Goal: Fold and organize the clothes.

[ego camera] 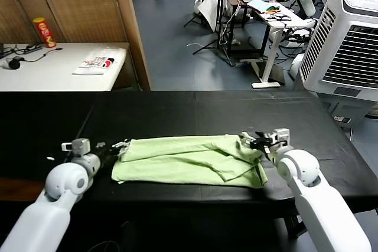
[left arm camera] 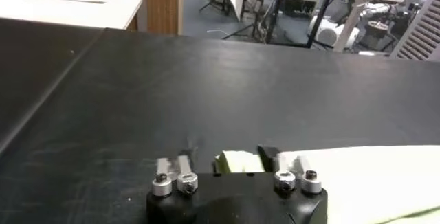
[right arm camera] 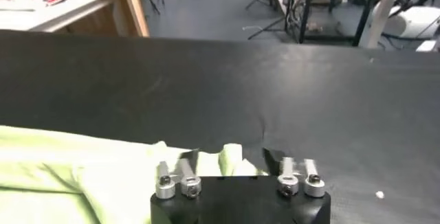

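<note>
1 polo shirt (ego camera: 189,160), pale lime-green, lies folded into a long band across the black worktop (ego camera: 177,110). thin, limp, light cloth; likely to sag and slide, so take it at the end edges. left gripper (ego camera: 116,149) at one end, right gripper (ego camera: 255,141) at the other, jaws of both released, nothing held.

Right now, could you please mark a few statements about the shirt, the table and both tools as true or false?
1. The green shirt lies folded into a band on the black table. True.
2. The left tool is at the shirt's left end. True.
3. The right tool is parked far off the shirt. False: it is at the shirt's right end.
4. The shirt hangs over the table's front edge. False: it lies wholly on the tabletop.
</note>
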You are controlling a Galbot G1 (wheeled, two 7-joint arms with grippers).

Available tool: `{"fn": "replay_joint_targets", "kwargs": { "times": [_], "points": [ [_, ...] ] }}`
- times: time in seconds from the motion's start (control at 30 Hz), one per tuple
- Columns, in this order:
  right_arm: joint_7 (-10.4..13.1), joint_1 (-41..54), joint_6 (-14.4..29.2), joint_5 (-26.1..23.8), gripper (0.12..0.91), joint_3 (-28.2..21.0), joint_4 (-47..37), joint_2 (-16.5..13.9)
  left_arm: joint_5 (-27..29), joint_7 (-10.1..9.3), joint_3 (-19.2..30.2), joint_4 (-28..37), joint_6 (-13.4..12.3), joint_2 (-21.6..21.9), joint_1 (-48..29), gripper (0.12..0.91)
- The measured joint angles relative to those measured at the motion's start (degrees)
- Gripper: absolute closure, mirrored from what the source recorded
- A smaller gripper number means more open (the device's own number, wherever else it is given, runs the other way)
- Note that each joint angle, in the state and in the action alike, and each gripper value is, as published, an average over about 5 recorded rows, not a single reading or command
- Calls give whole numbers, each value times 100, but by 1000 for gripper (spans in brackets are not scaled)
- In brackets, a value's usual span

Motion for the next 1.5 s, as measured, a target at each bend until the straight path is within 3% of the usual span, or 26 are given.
{"fn": "replay_joint_targets", "kwargs": {
  "times": [0.3, 0.67, 0.77, 1.0, 1.1, 1.27, 1.5],
  "points": [
    [10, -516, 13, 133, 227, 350, 762, -18, 234, -5, -361, -629, -99, -220, 676, 232],
    [20, -853, 34, 246, 227, 589, 1229, -53, 689, 108, -394, -585, -396, -749, 1232, 250],
    [15, -866, 47, 242, 227, 593, 1261, -38, 779, 123, -387, -571, -434, -847, 1297, 347],
    [-1, -876, 88, 223, 227, 606, 1307, -7, 882, 104, -319, -476, -482, -1084, 1319, 727],
    [-2, -876, 94, 220, 227, 651, 1308, -1, 878, 91, -306, -497, -470, -1161, 1297, 853],
    [-2, -905, 94, 219, 227, 750, 1303, 36, 1178, 140, -316, -570, -478, -1128, 1233, 871],
    [0, -1015, 103, 197, 227, 875, 1298, 139, 2172, 440, -551, -381, -970, -639, 1181, 873]
  ]
}}
